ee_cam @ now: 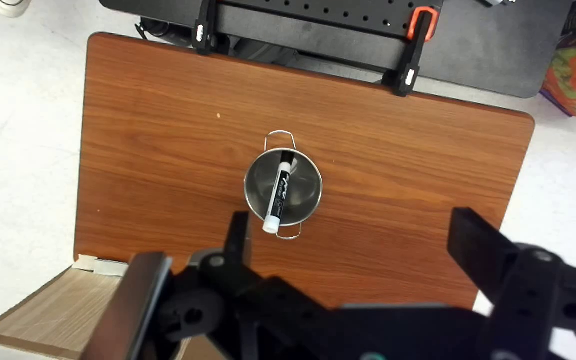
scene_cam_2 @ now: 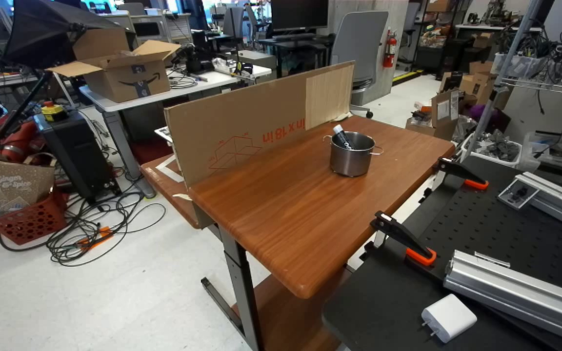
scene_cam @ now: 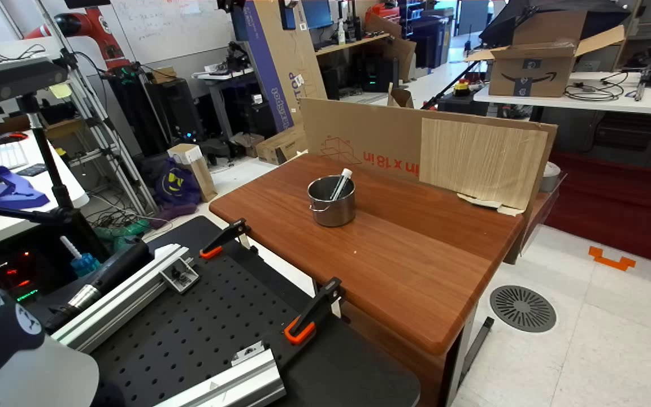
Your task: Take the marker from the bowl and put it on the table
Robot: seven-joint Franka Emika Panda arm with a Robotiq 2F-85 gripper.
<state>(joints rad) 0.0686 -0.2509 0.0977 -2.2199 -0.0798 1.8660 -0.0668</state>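
Wrist view: the gripper (ee_cam: pixel 353 230) has its fingers (ee_cam: pixel 478 245) spread wide, with nothing held. The marker (ee_cam: pixel 279 192) lies aslant inside the bowl (ee_cam: pixel 309 192), which stands on the table (ee_cam: pixel 393 165); the marker's white end (ee_cam: pixel 271 224) projects over the rim, just beside a handle (ee_cam: pixel 288 238). Likely fault: if the fingers descend off the marker's line, one may catch the rim or the handle, and the bowl could tip or be lifted too. Shown here alone is the black end (ee_cam: pixel 287 156), down in the bowl.

In an exterior view, only a short length of marker is exposed, so a shallow pinch might slip and let it drop back. The white end stands above the rim and leans toward the panel (scene_cam: pixel 365 135), a rise that the wrist view flattens. The arm (scene_cam: pixel 37 367) shows its lower part and, at the top edge, part of the gripper; the fingers cannot be made out.

In an exterior view, a later risk may be judged: once released, the marker's round barrel could roll on the smooth table, especially near an edge. Both handles show on the upright bowl, and a plug (scene_cam_2: pixel 449 318) lies on the board (scene_cam_2: pixel 486 219), not evident elsewhere. Fingers again cannot be made out.
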